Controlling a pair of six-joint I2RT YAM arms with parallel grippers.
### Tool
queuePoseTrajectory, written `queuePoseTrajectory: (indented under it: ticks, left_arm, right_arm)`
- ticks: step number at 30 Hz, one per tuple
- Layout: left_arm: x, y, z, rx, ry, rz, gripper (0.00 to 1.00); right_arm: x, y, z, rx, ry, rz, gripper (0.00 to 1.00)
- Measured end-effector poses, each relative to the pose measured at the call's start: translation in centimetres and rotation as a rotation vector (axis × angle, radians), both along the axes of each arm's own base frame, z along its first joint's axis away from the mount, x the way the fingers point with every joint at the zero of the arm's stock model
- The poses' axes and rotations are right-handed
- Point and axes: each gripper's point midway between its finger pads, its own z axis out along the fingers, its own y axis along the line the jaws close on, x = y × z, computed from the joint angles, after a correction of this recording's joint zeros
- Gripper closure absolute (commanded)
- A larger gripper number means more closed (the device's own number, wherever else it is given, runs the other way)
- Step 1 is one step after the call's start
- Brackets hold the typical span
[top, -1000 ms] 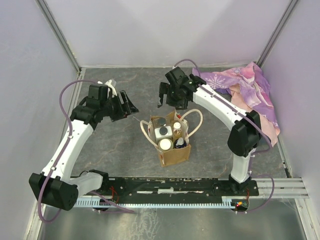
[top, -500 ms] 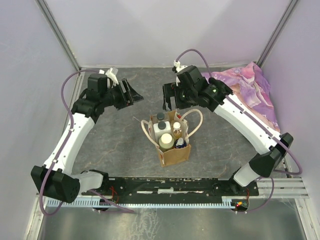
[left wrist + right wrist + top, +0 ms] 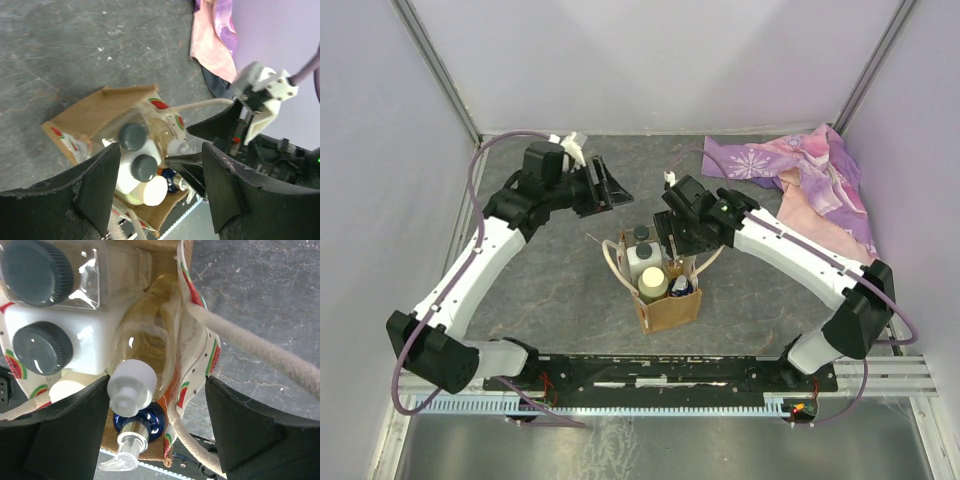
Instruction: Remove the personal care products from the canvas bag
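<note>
The canvas bag (image 3: 670, 310) stands upright mid-table with the bottles inside. In the top view I see the white boxy dark-capped bottle (image 3: 642, 258), the cream-capped round one (image 3: 652, 283) and the blue one with a clear pump top. My right gripper (image 3: 675, 248) is open, low over the bag's right side. Its jaws straddle the slim clear yellowish bottle (image 3: 131, 385) and the watermelon-printed rim (image 3: 192, 375) without touching the bottle. The blue pump bottle (image 3: 137, 425) lies just below. My left gripper (image 3: 608, 188) is open and empty, up and left of the bag (image 3: 95, 112).
A purple-pink floral cloth (image 3: 800, 175) lies at the back right. A second dark-capped clear bottle (image 3: 35, 270) sits at the bag's back. The cream rope handles (image 3: 250, 357) loop outward on both sides. The arms' base rail (image 3: 660, 375) runs along the near edge.
The right gripper has come from behind the bag to above its right side. The left arm has swung right, closer to the bag. The bag and bottles have stayed put.
</note>
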Motion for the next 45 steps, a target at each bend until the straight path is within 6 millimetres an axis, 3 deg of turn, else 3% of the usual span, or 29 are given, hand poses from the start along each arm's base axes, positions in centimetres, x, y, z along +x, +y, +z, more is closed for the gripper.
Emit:
queuePoseTrajectory:
  ticks: [4,8,21,26,30,38,42,45]
  left_arm:
    - [-0.9,-3.4,0.5,0.021,-0.016,-0.072,0.28]
    - [-2.1,-5.2,-1.1,0.072,0.025,-0.111,0.29]
    - [-3.5,-1.4,-7.3,0.290,0.166,0.001,0.30]
    - [-3.8,0.1,-8.6,0.377,0.181,0.034,0.31]
    - [-4.3,1.4,-10.5,0.442,0.201,0.050,0.38]
    - [-5.4,1.9,-12.9,0.470,0.252,0.032,0.42]
    - [-5.7,1.5,-13.8,0.456,0.267,0.010,0.52]
    - [-5.8,1.0,-14.6,0.440,0.274,-0.006,0.55]
  right_arm:
    - [-0.5,-0.6,-0.5,-0.007,0.002,-0.016,0.28]
    - [-0.6,-0.5,-0.6,0.010,-0.006,-0.023,0.28]
    - [-0.6,-0.1,-1.3,0.043,-0.016,-0.038,0.28]
    - [-0.6,-0.1,-1.5,0.046,-0.015,-0.042,0.27]
    - [-0.6,-0.1,-1.6,0.046,-0.012,-0.047,0.27]
    - [-0.7,-0.1,-1.7,0.048,-0.008,-0.055,0.27]
    - [-0.8,0.0,-1.8,0.056,-0.004,-0.060,0.40]
    - [-0.8,0.0,-1.8,0.055,-0.004,-0.060,0.42]
